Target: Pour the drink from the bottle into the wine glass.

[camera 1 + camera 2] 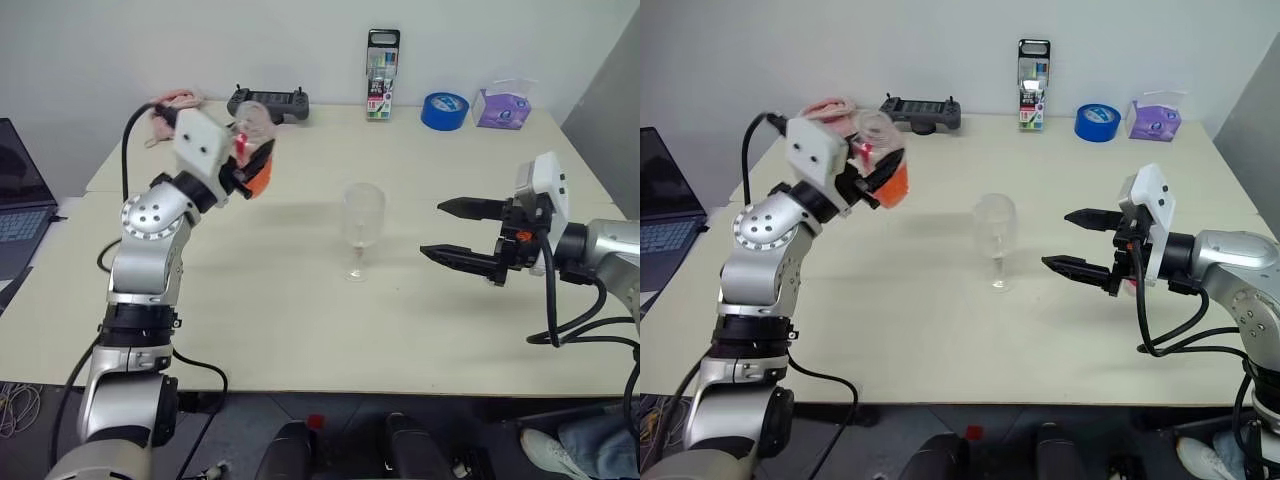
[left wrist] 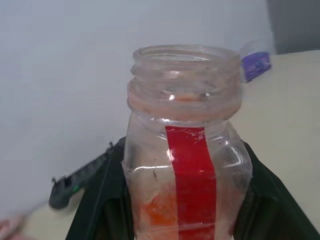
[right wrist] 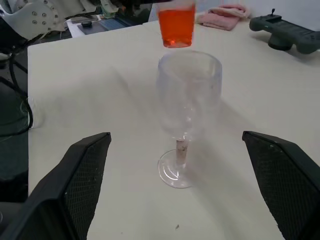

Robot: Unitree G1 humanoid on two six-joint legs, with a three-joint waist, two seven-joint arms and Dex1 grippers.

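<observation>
Left gripper [image 1: 243,165] is clamped on the bottle [image 2: 186,165], holding it in the air above the table [image 1: 300,320], well to the left of the glass; its mouth has no cap on. Right gripper [image 1: 468,232] hovers just right of the glass with its two black fingers spread wide and nothing between them. On the tabletop stands the wine glass [image 1: 361,228], upright and unfilled, between the two grippers. Orange-red drink [image 3: 176,27] sits in the bottle's lower part.

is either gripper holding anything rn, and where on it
The left gripper holds the bottle by its lower body, cap off. The right gripper is open and empty.
</observation>
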